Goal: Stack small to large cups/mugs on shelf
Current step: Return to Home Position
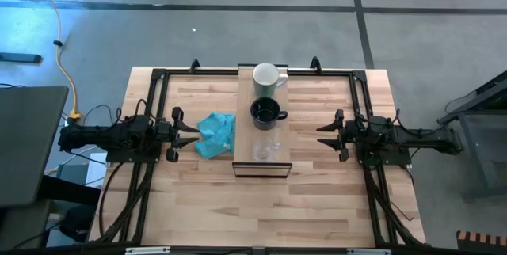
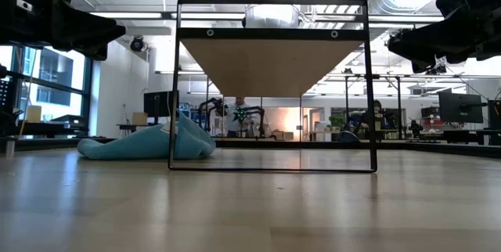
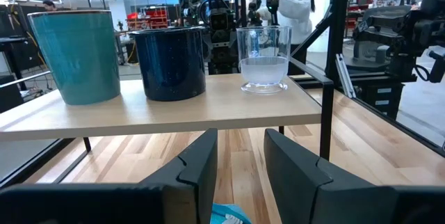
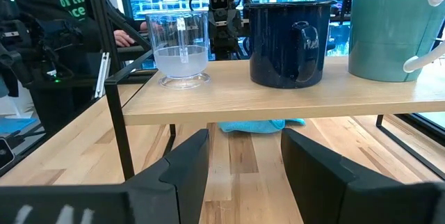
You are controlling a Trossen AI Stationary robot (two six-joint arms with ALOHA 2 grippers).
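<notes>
Stacking not yet done: large teal white-lined handled mug, medium black handled mug and small clear glass cup standing in size order along long light-wood shelf. Left gripper and right gripper flanking shelf, fingers apart (nothing held). Step in hand, apparently: none, both arms at rest. Next: start stacking cups, avoiding crumpled teal cloth beside left gripper.
</notes>
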